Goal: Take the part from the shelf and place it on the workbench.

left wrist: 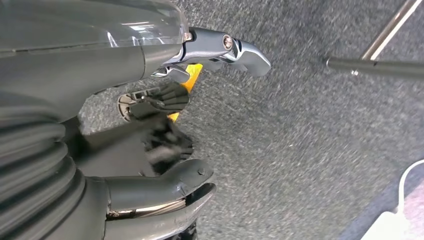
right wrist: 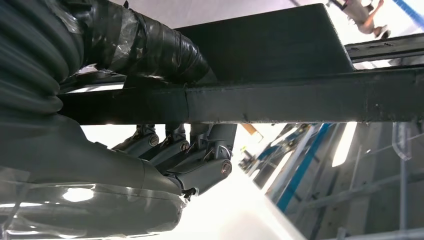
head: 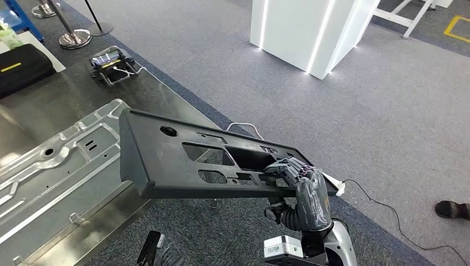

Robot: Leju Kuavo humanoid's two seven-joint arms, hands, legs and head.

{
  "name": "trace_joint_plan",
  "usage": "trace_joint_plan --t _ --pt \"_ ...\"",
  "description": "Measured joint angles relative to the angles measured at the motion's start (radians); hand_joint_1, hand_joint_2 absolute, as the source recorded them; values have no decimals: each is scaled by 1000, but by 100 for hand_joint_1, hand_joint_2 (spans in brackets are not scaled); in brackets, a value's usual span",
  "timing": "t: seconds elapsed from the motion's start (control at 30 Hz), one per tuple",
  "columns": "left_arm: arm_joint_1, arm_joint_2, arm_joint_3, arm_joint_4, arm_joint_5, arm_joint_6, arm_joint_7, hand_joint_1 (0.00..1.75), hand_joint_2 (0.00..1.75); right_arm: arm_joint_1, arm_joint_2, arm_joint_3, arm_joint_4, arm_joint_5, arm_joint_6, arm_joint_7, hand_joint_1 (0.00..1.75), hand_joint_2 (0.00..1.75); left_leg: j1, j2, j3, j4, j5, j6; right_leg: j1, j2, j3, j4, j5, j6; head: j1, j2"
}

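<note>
The part is a long black plastic panel (head: 183,160) with several cut-outs. It hangs tilted in the air, its left end over the workbench (head: 50,105) edge and its right end over the carpet. My right hand (head: 302,185) grips it near its right end. In the right wrist view the fingers (right wrist: 200,150) hook over the panel's rim (right wrist: 280,100) and the taped thumb (right wrist: 150,45) presses on the other side. My left hand (head: 161,252) hangs low below the panel. The left wrist view shows that hand (left wrist: 200,110) with its fingers apart over the carpet, holding nothing.
A silver stamped metal sheet (head: 61,172) lies on the workbench under the panel's left end. Farther back sit a black case (head: 22,66) and a small device with cables (head: 113,61). A white pillar (head: 310,27) stands across the carpet. A person's shoe (head: 451,209) is at the right.
</note>
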Motion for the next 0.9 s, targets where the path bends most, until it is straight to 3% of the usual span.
trace_joint_plan --t 0.07,0.13,0.2,0.27,0.33,0.37,0.4,0.47,0.5,0.57,0.63,0.7,0.77,0.83,0.87,0.9 --pt "0 0 0 0 1 0 0 0 175 -1 0 0 0 0 0 0 175 175 -6 3 12 -27 1 14 4 -17 2 5 -6 11 0 0" --pt "1 0 0 0 2 0 0 0 175 -2 0 0 -1 0 0 0 175 175 -5 -20 11 -32 5 28 2 -20 6 7 -11 22 0 0" --pt "0 0 1 0 3 0 0 0 175 -4 0 -1 -2 0 0 0 175 175 -1 -40 12 -38 11 40 -6 28 -10 50 -45 33 1 0" --pt "-3 0 1 0 3 0 0 0 175 -4 -2 -4 -3 0 0 0 175 175 0 -61 12 -39 13 46 -9 82 -68 171 -110 37 1 0" --pt "-3 0 1 0 3 0 0 0 175 -2 -4 -8 -3 0 0 0 175 175 -2 -86 11 -39 14 47 -9 94 -130 286 -146 37 1 0" --pt "-3 0 1 0 3 0 0 0 175 -2 -5 -9 -3 0 0 0 175 175 -3 -99 12 -38 14 47 -8 96 -140 296 -134 35 1 0" --pt "-2 0 1 0 3 0 0 0 175 -2 -6 -11 -3 0 1 0 175 175 -3 -114 13 -38 14 47 -8 100 -130 265 -103 31 1 0" --pt "-3 0 1 0 3 -1 0 0 175 -3 -6 -14 -4 0 1 0 175 175 -3 -142 16 -38 15 45 -8 136 -72 128 -24 19 1 0" --pt "-4 -1 1 0 3 -1 0 0 175 -4 -6 -16 -4 0 1 0 175 175 -4 -154 15 -37 16 43 -8 157 -46 67 1 13 1 0" --pt "-4 -1 1 0 3 -4 -1 0 175 -5 -6 -17 -4 0 2 0 175 175 -1 -174 10 -37 19 32 -5 178 -25 14 12 7 1 0" --pt "-1 -1 1 0 3 -6 -1 0 175 -7 -6 -19 -4 0 2 0 175 175 2 -188 3 -40 23 20 -6 156 -22 5 16 3 2 0" --pt "0 0 1 0 2 -7 -2 0 175 -8 -6 -19 -4 0 2 0 175 175 -2 -146 -11 -14 1 9 -10 131 -14 -12 24 -5 0 0" --pt "-4 1 1 0 2 -7 -2 0 175 -8 -6 -20 -5 0 2 0 175 175 -3 -83 -60 91 -63 0 -9 102 -11 -19 27 -14 -3 0" --pt "-4 1 1 0 2 -8 -2 0 175 -6 -7 -21 -5 0 2 0 175 175 0 -61 -116 215 -117 -9 -6 70 -13 -15 23 -17 -4 0" --pt "-3 1 1 0 2 -8 -2 0 175 -5 -7 -21 -5 1 2 0 175 175 2 -58 -125 239 -118 -13 -6 56 -14 -13 21 -16 -4 0" --pt "-1 1 1 0 2 -8 -2 0 175 -5 -7 -23 -5 2 2 0 175 175 3 -54 -111 218 -100 -15 -6 43 -13 -10 19 -14 -4 0"
